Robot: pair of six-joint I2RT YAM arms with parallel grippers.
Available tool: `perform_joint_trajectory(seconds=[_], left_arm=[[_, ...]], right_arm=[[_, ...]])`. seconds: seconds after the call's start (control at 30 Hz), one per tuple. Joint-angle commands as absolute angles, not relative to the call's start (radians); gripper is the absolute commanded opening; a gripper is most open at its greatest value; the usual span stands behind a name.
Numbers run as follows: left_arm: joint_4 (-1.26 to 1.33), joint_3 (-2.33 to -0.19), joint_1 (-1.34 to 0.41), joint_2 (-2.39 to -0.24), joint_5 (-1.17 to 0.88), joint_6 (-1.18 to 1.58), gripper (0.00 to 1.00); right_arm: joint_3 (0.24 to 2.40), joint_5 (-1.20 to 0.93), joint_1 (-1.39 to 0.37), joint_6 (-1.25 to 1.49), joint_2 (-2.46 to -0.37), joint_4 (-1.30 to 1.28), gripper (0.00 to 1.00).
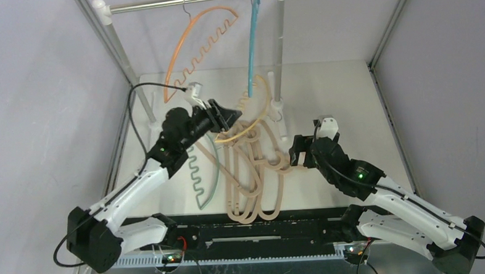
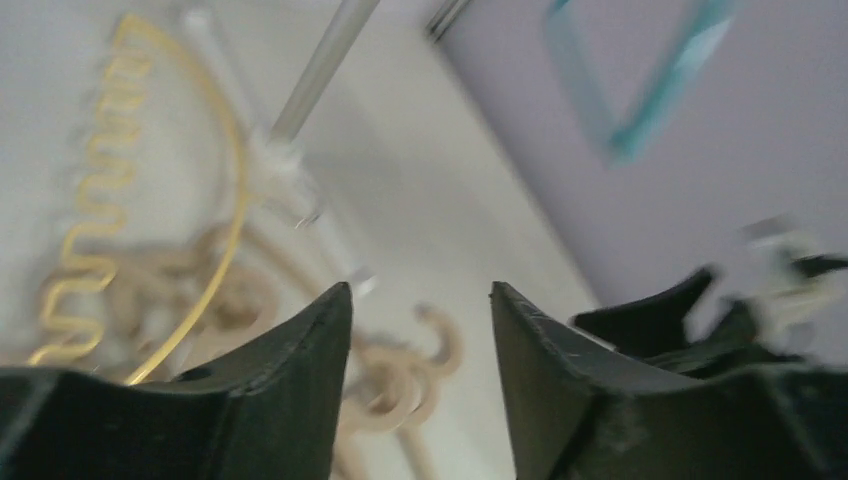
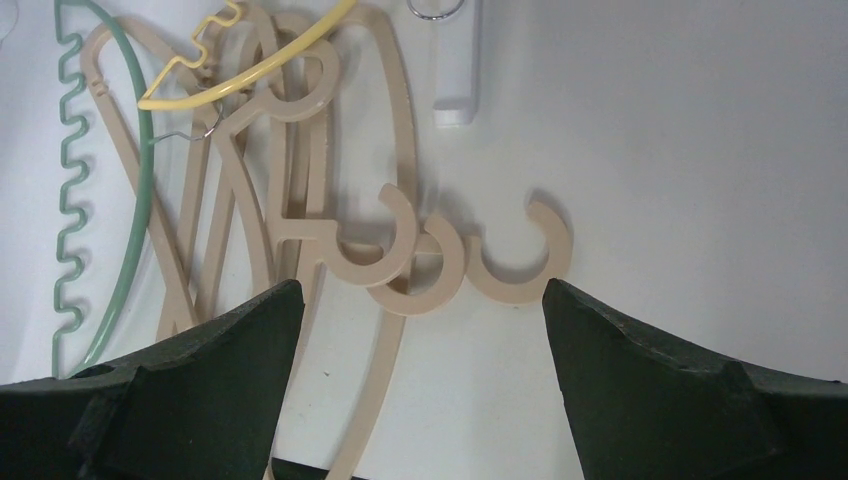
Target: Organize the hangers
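Hovering over a white table, my two arms flank a heap of thick beige wood-look hangers that lies in the middle of the surface and reaches down to its near edge, the C-shaped hooks fanned out side by side. My right gripper hangs directly above those hooks with its jaws spread as wide as they go and nothing between them. My left gripper is raised over the far-left part of the heap, its fingers partly parted, and bare surface and beige hooks show through the gap; it grips nothing. A thin yellow hanger with a wavy bar rests across the far end of the beige heap, just beside my left gripper; whether a finger touches it I cannot tell, as that wrist view is blurred. A thin green hanger with a wavy notched bar lies flat along the heap's left side. Two more are up on the silver metal rail spanning the white posts over the far half of the table: a thin orange hanger, hanging tilted near the rail's middle, and a thin blue hanger to its right, seen nearly edge-on.
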State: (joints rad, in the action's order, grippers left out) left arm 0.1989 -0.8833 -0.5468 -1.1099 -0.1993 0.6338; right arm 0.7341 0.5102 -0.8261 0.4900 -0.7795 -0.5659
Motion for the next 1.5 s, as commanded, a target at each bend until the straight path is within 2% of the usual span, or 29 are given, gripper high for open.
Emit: perform_joint_trajectory(seconds=[0.0, 0.3, 0.5, 0.73, 0.9, 1.03, 1.13, 1.27, 1.47], left_arm=[[0.098, -0.823, -0.593, -1.189, -0.111, 0.496, 0.56], [-0.094, -0.940, -0.774, -1.413, 0.196, 0.332, 0.42], [-0.135, -1.014, -0.809, -1.526, 0.366, 0.272, 0.43], [-0.156, -1.132, -0.815, -1.691, 0.450, 0.166, 0.44], [-0.114, -1.141, -0.816, -1.750, 0.450, 0.096, 0.39], [-0.113, -1.173, -0.815, -1.785, 0.457, 0.066, 0.45], [-0.110, -1.190, -0.815, -1.813, 0.471, 0.057, 0.56], [-0.098, -1.196, -0.815, -1.840, 0.476, 0.056, 0.65], [-0.097, -1.206, -0.801, -1.868, 0.475, 0.055, 0.68]], right_arm=[[0.777, 0.514, -0.821, 0.513, -0.769, -0.533, 0.98], [0.780, 0.516, -0.820, 0.501, -0.766, -0.537, 0.98], [0.775, 0.514, -0.815, 0.500, -0.765, -0.542, 0.98], [0.770, 0.505, -0.806, 0.490, -0.774, -0.542, 0.98], [0.763, 0.493, -0.785, 0.486, -0.772, -0.536, 0.99], [0.758, 0.469, -0.771, 0.485, -0.780, -0.523, 0.99], [0.756, 0.462, -0.769, 0.486, -0.786, -0.523, 0.99], [0.746, 0.457, -0.767, 0.483, -0.785, -0.522, 0.99], [0.739, 0.450, -0.761, 0.483, -0.785, -0.521, 0.99]])
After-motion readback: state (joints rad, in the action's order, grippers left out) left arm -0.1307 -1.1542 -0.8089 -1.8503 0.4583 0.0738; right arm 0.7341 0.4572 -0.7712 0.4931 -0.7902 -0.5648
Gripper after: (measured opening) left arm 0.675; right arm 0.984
